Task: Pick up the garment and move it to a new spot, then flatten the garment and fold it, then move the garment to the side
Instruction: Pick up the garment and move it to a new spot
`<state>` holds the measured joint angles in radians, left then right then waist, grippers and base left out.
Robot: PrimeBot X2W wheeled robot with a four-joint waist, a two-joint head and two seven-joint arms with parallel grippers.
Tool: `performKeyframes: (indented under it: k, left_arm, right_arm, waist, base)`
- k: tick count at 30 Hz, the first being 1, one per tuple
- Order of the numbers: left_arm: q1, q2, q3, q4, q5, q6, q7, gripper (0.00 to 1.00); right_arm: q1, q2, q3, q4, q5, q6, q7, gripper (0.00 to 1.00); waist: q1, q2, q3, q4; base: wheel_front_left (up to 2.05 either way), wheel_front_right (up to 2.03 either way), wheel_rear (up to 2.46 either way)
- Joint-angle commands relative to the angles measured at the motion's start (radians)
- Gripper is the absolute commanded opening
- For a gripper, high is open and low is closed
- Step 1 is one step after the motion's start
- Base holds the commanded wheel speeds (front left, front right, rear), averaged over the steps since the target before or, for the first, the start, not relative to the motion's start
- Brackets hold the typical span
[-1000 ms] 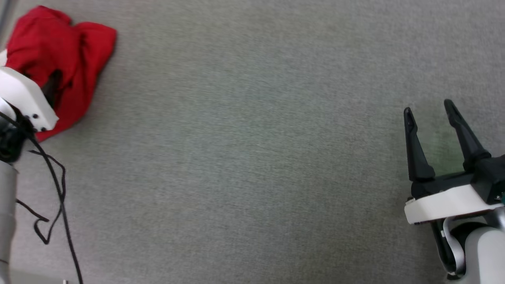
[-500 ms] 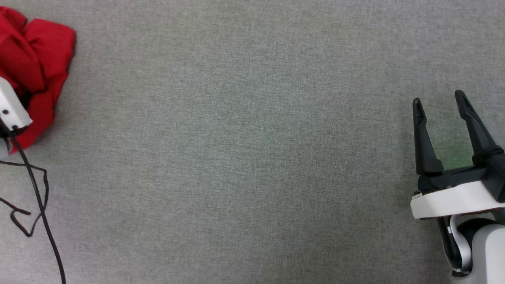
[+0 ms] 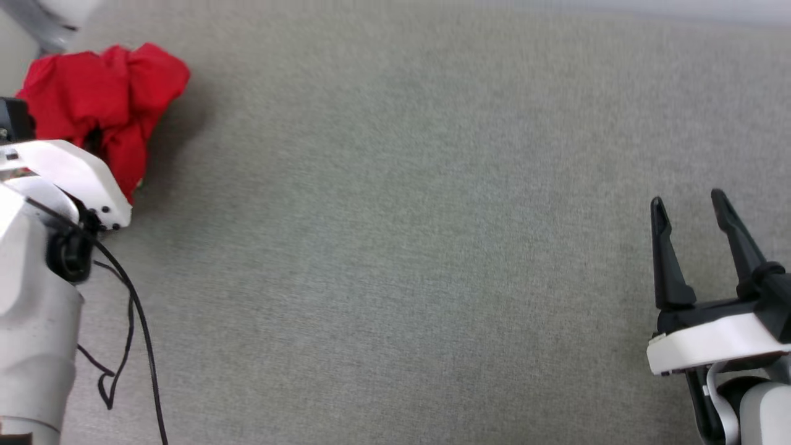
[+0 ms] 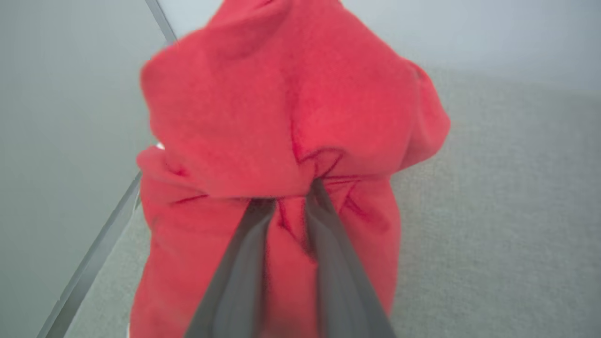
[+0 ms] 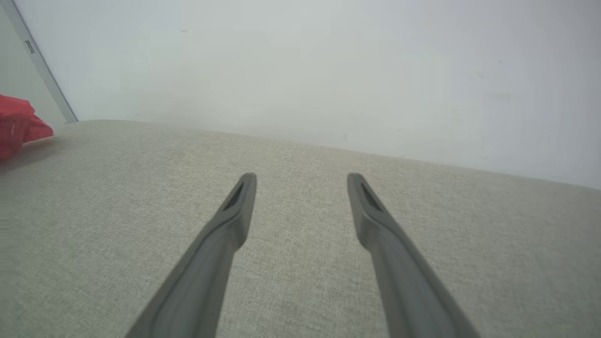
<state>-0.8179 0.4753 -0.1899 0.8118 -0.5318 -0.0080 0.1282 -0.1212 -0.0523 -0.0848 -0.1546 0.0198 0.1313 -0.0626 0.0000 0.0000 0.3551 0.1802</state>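
Note:
The garment [image 3: 105, 93] is a bright red bunched heap at the far left of the grey surface, with a shadow beside it. In the left wrist view the garment [image 4: 281, 117] hangs in a gathered lump, and my left gripper [image 4: 291, 192] is shut on a fold of it, fingertips buried in the creased cloth. The white left wrist housing [image 3: 68, 173] covers the fingers in the head view. My right gripper [image 3: 686, 204] stands open at the lower right with nothing between its fingers, far from the garment. From the right gripper [image 5: 300, 180] a red edge of the garment [image 5: 14, 126] shows far left.
A grey woven surface [image 3: 401, 247] spreads across the middle. A loose black cable [image 3: 133, 321] trails beside my left arm. A white wall [image 5: 328, 70] rises behind the surface, and a grey metal strip [image 4: 94, 263] runs along its left edge.
My left jaws have come together on the red cloth, which is now bunched tighter and higher. The head view has shifted. The right gripper stays open.

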Motion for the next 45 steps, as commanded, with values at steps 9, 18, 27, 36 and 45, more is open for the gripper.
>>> performKeyframes:
  k: [9, 18, 27, 36, 45]
  left_arm:
    - [0.053, -0.048, -0.021, -0.021, 0.033, -0.010, -0.238, 0.00]
    - [0.115, -0.116, -0.058, -0.138, 0.025, -0.019, -0.281, 0.00]
    - [0.243, -0.199, -0.148, -0.305, 0.026, -0.029, -0.240, 0.00]
    - [0.351, -0.316, -0.344, -0.413, 0.057, -0.081, -0.163, 0.00]
    - [0.464, -0.353, -0.580, -0.417, 0.083, -0.117, -0.081, 0.00]
  right_arm:
    - [0.072, 0.003, -0.010, 0.024, 0.049, -0.001, -0.006, 1.00]
    - [0.125, 0.003, -0.033, 0.043, 0.090, -0.001, -0.013, 1.00]
    - [0.143, 0.002, -0.027, 0.048, 0.106, -0.001, -0.018, 1.00]
    - [0.149, 0.003, -0.040, 0.054, 0.122, -0.001, -0.024, 1.00]
    - [0.128, 0.003, -0.039, 0.061, 0.133, -0.001, -0.039, 1.00]
  waist:
    - [0.0000, 0.0000, -0.187, 0.035]
    - [0.0000, 0.0000, -0.267, -0.048]
    - [0.0000, 0.0000, -0.284, -0.207]
    - [0.0000, 0.0000, -0.248, -0.310]
    - [0.0000, 0.0000, -0.209, -0.314]
  base:
    - [0.00, 0.00, 0.00]
    - [0.00, 0.00, 0.00]
    - [0.00, 0.00, 0.00]
    - [0.00, 0.00, 0.00]
    - [0.00, 0.00, 0.00]
